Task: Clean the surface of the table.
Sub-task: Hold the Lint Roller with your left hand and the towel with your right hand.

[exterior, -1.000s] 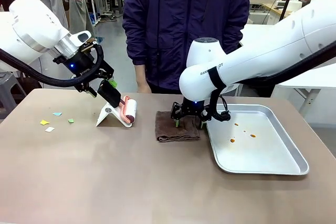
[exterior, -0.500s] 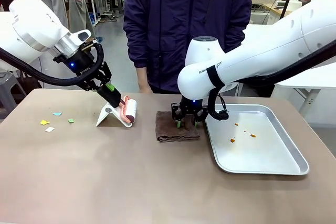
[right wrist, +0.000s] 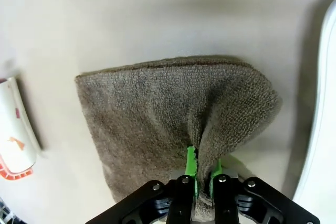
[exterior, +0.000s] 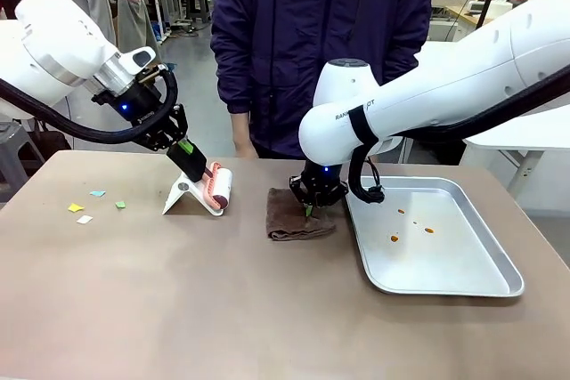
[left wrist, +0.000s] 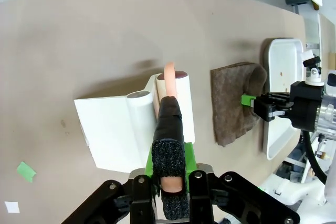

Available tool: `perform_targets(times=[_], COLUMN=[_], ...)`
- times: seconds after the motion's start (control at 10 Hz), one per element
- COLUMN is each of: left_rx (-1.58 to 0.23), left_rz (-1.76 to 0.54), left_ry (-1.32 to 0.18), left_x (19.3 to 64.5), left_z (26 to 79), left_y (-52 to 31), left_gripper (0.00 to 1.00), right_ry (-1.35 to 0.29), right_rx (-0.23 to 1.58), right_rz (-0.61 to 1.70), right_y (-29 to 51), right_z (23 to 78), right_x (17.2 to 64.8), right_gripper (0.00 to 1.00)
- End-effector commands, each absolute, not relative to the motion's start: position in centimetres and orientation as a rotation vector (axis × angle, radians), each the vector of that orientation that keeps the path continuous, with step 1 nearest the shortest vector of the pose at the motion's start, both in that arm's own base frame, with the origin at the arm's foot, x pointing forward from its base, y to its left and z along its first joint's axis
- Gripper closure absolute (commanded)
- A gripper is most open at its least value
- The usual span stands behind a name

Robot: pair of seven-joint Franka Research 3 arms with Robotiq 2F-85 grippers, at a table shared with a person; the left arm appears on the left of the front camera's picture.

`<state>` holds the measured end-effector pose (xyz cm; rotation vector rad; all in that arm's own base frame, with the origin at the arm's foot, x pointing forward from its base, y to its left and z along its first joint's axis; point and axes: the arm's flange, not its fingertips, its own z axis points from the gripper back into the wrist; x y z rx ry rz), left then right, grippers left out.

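Brownish table spans the whole front view, arms coming in from 9 and 3 o'clock. Person stands at the 12 o'clock edge.

Left claw is clamped on the handle of a lint roller; in the left wrist view the black pads of the claw squeeze the roller's pink handle. Roller head leans on a white stand, left of table centre.

Right claw is pinched narrow on a raised fold of a brown cloth. Right wrist view: claw has the cloth bunched between its pads, the rest of it flat on the table.

Cloth sits about mid-table, roller at its 9 o'clock and apart from it. Silver tray lies just beside the cloth at 3 o'clock, with a few orange-brown spots in it.

Small coloured paper scraps lie on the table at 9 o'clock of the stand, well apart from both claws.
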<state>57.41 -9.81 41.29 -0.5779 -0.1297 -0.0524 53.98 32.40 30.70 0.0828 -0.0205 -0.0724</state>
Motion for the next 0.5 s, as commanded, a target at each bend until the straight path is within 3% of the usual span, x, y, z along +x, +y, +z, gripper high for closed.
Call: perform_targets(times=[0.0,0.4], left_rx=[-0.593,-0.645], left_rz=[-0.063,-0.096], left_ry=[-0.168,-0.188], left_x=[57.15,56.49], left_z=[41.55,42.4], left_y=[-9.52,-9.81], left_gripper=[1.0,1.0], right_ry=[0.011,0.008], right_rx=[0.081,0.081], right_rz=[-0.062,-0.073], right_y=[31.75,31.6], right_z=[29.8,29.72], right_x=[54.08,54.12], right_gripper=[1.0,1.0])
